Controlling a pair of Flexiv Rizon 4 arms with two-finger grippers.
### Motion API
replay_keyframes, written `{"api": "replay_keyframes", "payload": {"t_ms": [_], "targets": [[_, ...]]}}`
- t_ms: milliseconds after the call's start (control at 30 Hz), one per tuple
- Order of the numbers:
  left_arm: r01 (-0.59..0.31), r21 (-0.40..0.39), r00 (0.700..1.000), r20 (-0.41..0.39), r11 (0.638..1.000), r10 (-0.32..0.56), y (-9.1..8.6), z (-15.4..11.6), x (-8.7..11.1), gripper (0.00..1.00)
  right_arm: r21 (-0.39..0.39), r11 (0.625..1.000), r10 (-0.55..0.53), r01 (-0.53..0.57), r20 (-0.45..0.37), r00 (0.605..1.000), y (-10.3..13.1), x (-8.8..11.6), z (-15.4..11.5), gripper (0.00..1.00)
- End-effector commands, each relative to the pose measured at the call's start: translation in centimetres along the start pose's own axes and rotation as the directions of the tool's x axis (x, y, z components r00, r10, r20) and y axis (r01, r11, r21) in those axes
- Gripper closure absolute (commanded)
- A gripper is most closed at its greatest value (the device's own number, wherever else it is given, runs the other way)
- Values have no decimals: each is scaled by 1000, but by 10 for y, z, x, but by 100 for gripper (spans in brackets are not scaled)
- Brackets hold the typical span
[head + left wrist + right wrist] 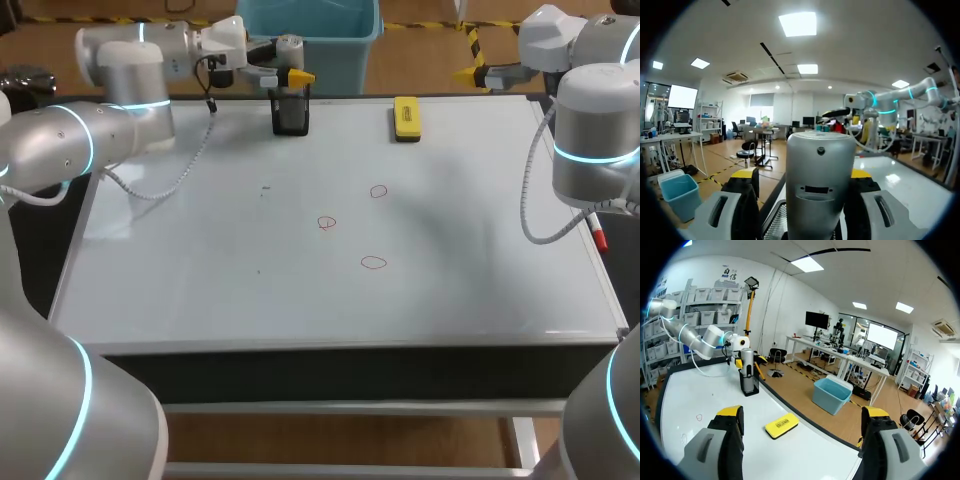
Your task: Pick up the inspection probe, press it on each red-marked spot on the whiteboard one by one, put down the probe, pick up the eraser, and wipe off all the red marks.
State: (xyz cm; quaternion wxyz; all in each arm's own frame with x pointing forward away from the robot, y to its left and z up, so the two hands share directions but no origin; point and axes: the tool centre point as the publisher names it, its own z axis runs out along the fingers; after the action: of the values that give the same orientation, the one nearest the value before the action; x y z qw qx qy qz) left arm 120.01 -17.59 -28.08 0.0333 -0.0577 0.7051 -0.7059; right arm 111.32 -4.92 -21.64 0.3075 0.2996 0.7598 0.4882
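The silver inspection probe (289, 47) stands upright in a black mesh holder (290, 111) at the whiteboard's far edge. My left gripper (291, 72) is around the probe (820, 185), open: one finger is close against the probe's side, the other stands a little off it. The yellow eraser (406, 117) lies to the right of the holder. Three red marks (378, 191) (327, 223) (373, 263) sit mid-board. My right gripper (802, 425) hangs open and empty beyond the board's far right corner, with the eraser (782, 425) and probe (746, 360) ahead of it.
The whiteboard (200, 280) covers the table top. A red marker pen (598, 236) lies at its right edge beside my right arm (592, 130). A grey cable (170, 185) from the left arm droops over the board's far left part.
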Motion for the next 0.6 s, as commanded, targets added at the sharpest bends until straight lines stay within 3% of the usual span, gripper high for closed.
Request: {"api": "replay_keyframes", "payload": {"t_ms": [33, 300, 600], "targets": [[-2, -2, 1000, -2, 1000, 2, -1, -1, 4, 100, 1, 1000, 0, 0, -1, 1000, 0, 0, 0, 0], [-17, -1, 1000, -21, 1000, 17, -4, -1, 8, 100, 1, 1000, 0, 0, -1, 1000, 0, 0, 0, 0], [-8, -22, 999, -35, 1000, 7, -27, 1, 21, 100, 1, 1000, 0, 0, -1, 1000, 0, 0, 0, 0]]}}
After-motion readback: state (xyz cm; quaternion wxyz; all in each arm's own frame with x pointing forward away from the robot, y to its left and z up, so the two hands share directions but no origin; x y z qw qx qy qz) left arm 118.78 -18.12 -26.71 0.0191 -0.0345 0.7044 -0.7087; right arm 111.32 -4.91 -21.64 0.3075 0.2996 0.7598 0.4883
